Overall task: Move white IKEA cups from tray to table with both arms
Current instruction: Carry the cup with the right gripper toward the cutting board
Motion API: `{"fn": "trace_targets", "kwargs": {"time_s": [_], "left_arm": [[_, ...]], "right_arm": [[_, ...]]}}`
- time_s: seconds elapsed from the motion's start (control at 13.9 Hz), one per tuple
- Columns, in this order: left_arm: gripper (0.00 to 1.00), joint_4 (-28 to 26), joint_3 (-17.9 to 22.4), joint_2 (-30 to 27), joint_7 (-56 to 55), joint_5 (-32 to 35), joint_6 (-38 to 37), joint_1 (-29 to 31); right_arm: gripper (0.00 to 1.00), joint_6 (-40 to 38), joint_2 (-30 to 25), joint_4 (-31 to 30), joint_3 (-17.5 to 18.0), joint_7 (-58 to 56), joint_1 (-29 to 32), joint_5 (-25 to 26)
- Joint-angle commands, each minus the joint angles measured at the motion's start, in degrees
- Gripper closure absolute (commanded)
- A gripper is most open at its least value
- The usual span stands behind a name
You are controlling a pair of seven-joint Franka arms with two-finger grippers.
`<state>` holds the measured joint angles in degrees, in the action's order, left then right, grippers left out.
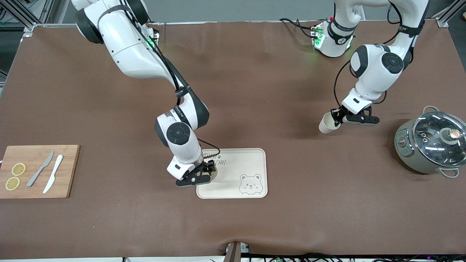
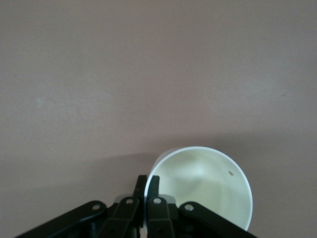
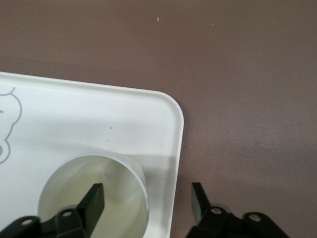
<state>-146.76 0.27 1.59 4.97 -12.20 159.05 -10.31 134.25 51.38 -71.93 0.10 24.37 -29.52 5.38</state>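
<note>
Over the tray [image 1: 251, 160], about midway along its short edge toward the right arm's end of the counter, the right gripper [image 1: 207, 174] hangs with its jaws spread apart. One finger [image 3: 94, 198] sits inside the rim of a white cup [image 3: 124, 188], the other finger [image 3: 198, 198] outside it over the tray's edge; neither presses the cup wall. That cup stands upright on the tray, near the raised rim at that edge. In the front view the cup is mostly hidden under the gripper.

Left gripper [image 1: 336, 118]: raised over bare counter [image 1: 284, 91], between the tray and the pot [image 1: 429, 145]. Jaws closed on the wall of the second white cup [image 1: 326, 123], pinching its rim from inside and outside, as the left wrist view shows [image 2: 198, 188]. This cup is held tilted, clear of the surface, its shadow falling on the brown counter below.

Tray: cream, bear print in the corner nearest the front camera on the left arm's side.

Pot: grey-green with glass lid, at the left arm's end of the counter.

Cutting board [image 1: 65, 171]: at the right arm's end, carrying two lemon slices [image 1: 15, 176], a grey knife [image 1: 40, 169] and a white knife [image 1: 53, 173]
</note>
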Motion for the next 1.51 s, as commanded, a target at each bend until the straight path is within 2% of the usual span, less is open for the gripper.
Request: {"fn": "trace_targets", "kwargs": {"time_s": [0.0,0.14,0.22,0.36,0.5,0.57,0.93,1.15,1.43], "left_arm": [[1.00,-1.2,-0.3,-0.7,2.1,-1.2,1.3,0.4],[1.00,-1.2,-0.3,-0.3,2.6,-1.2,1.4,1.0],[1.00,-1.2,-0.3,0.0,2.6,-1.2,1.4,1.0],[1.00,-1.2,-0.3,0.4,2.8,-1.2,1.5,1.0],[1.00,-1.2,-0.3,1.7,2.8,-1.2,3.4,1.0],[1.00,-1.2,-0.3,2.4,2.8,-1.2,4.2,1.0],[1.00,-1.2,-0.3,4.4,2.8,-1.2,6.7,1.0],[1.00,-1.2,-0.3,5.4,2.8,-1.2,8.3,0.9],[1.00,-1.1,-0.3,5.5,2.8,-1.2,8.4,0.9]], "right_arm": [[0.42,-0.1,0.8,1.7,-0.2,1.4,-1.0,0.9],[0.55,-0.1,0.8,1.7,-0.2,1.5,-1.0,0.9],[0.65,-0.1,0.7,1.7,-0.2,1.6,-0.9,0.8],[0.78,0.0,0.8,1.6,-0.2,1.6,-0.9,0.8],[0.96,2.0,0.9,1.3,-0.2,1.6,-1.2,0.7],[1.00,2.4,0.9,1.2,-0.2,1.6,-1.3,0.6],[1.00,1.5,0.2,1.6,0.0,1.4,-1.1,0.1],[1.00,-4.2,-2.0,1.9,0.5,0.4,0.1,-0.5],[1.00,-8.0,-6.2,1.7,4.9,-11.8,8.1,-6.5]]}}
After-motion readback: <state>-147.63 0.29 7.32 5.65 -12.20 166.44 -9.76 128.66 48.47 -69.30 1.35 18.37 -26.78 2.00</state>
